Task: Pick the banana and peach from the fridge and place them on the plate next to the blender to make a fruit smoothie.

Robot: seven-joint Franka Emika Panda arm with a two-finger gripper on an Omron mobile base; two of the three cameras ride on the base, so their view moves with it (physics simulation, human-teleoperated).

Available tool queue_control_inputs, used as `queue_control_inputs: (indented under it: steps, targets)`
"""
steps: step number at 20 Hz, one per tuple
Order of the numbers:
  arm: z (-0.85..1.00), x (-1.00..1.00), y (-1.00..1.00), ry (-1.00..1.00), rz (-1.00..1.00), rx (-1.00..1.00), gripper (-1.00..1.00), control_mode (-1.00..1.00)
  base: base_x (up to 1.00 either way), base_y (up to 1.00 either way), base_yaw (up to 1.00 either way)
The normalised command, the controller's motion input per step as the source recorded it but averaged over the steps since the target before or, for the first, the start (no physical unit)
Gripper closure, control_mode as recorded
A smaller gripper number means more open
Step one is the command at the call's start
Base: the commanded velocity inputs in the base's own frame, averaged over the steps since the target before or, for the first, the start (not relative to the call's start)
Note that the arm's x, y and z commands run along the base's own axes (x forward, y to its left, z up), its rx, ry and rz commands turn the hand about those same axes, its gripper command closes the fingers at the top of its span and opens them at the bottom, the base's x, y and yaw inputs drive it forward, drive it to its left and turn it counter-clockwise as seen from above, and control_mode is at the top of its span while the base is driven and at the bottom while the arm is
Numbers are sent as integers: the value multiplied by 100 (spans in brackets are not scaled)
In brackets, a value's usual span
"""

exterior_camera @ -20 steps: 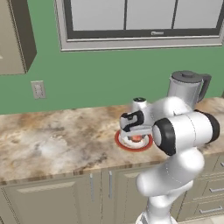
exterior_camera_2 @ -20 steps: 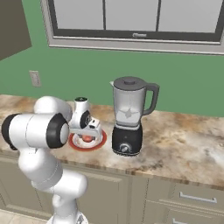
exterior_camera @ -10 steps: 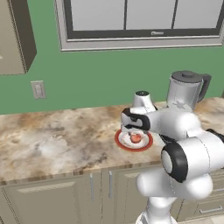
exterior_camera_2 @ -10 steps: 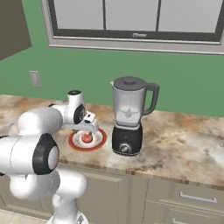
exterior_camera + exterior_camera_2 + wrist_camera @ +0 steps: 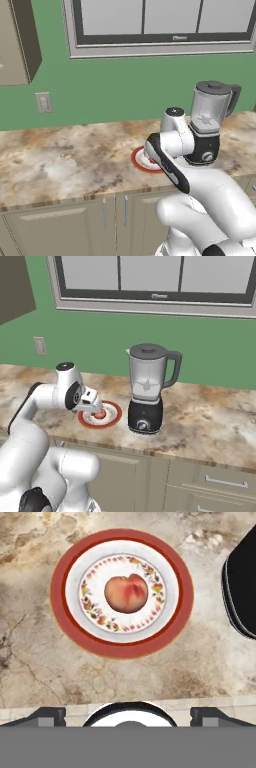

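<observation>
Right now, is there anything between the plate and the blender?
No. In the hand view, only bare marbled counter lies between the plate and the blender. The peach sits on the plate.

Left base view: the arm covers the right part of the plate [image 5: 138, 159]; its rim shows along the left and bottom, with part of the inner face. The peach on it is too small and too covered to make out. The lower blender [image 5: 207, 125] base is partly masked by the arm. The claw is hidden behind the wrist.

Right base view: the claw [image 5: 96, 406] is small; its finger spacing cannot be judged. The wrist overlaps the plate's [image 5: 111, 418] edge at 10 o'clock.

Hand view: the blender's [image 5: 242, 592] black base is cut off by the frame at 3 o'clock. The fingertips [image 5: 46, 716] barely clear the bottom; the gap cannot be confirmed.
</observation>
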Motion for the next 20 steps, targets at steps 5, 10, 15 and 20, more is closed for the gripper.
queue_control_inputs:
  steps: [5,10,15,20]
  targets:
    - [8,-92,-12,-8,0,0,-100,-100,0,0,0]
    - [-15,-16,14,3,1,-1,-100,-100,0,0,0]
    - [-15,-3,12,3,3,0,-100,100,-35,0,0]
    - [0,0,0,0,0,0,-100,100,-100,-1,0]
